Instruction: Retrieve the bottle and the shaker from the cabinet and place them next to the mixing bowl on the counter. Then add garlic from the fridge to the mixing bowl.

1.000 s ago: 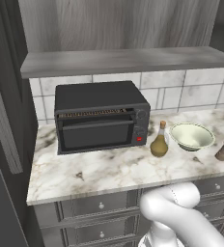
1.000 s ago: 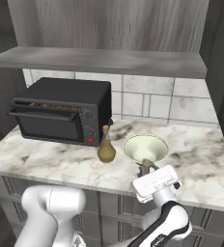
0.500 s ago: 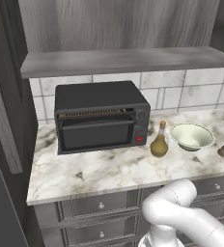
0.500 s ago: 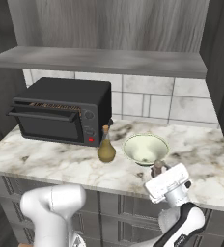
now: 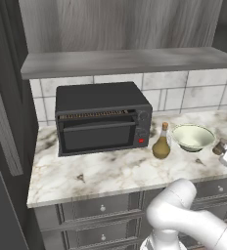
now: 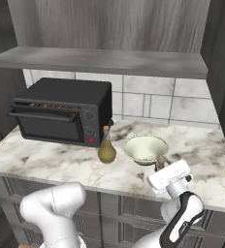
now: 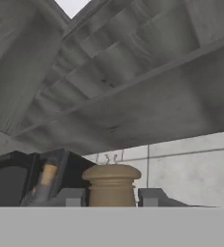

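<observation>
While the left base view shows the bottle [image 5: 161, 145] standing on the tabletop [image 5: 105, 171] beside the bowl [image 5: 192, 136], the shaker [image 5: 219, 145] sits right of the bowl. Over in the right base view, the tool [image 6: 161, 162] is by the bowl's [image 6: 144, 148] rim. Up close in the hand view, its fingers [image 7: 71, 197] are clenched on the shaker [image 7: 111, 184].

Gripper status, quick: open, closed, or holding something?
Gripper: shut on the shaker, beside the bowl.

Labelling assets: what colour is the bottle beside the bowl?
Olive-amber glass bottle with tan stopper; right base view shows it best.
</observation>
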Motion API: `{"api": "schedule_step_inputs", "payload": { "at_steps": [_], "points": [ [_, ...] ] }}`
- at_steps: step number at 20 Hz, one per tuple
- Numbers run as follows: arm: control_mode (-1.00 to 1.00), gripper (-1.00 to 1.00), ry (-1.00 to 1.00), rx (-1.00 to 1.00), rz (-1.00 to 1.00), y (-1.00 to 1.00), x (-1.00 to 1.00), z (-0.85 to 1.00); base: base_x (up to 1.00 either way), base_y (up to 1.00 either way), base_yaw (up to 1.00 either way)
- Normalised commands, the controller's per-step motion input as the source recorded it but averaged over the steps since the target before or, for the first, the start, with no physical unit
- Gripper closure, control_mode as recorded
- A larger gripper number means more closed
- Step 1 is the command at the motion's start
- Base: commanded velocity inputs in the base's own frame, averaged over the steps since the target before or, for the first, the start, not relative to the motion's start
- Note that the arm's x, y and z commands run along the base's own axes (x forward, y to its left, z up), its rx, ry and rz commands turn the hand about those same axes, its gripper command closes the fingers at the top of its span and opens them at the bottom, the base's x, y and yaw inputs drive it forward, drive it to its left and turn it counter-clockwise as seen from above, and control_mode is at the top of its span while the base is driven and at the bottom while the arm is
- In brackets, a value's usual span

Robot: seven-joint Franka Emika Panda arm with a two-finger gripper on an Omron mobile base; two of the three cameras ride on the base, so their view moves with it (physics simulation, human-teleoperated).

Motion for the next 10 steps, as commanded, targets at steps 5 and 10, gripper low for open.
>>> {"api": "schedule_step_inputs", "payload": {
  "at_steps": [5, 10],
  "points": [
    [-1.00, 1.00, 0.05, 0.03, 0.00, -0.48, 0.20, -0.44, 0.00, 0.00, 0.00],
    [-1.00, 1.00, 0.00, 0.02, 0.00, -0.76, -0.18, -0.35, 0.00, 0.00, 0.00]
  ]
}}
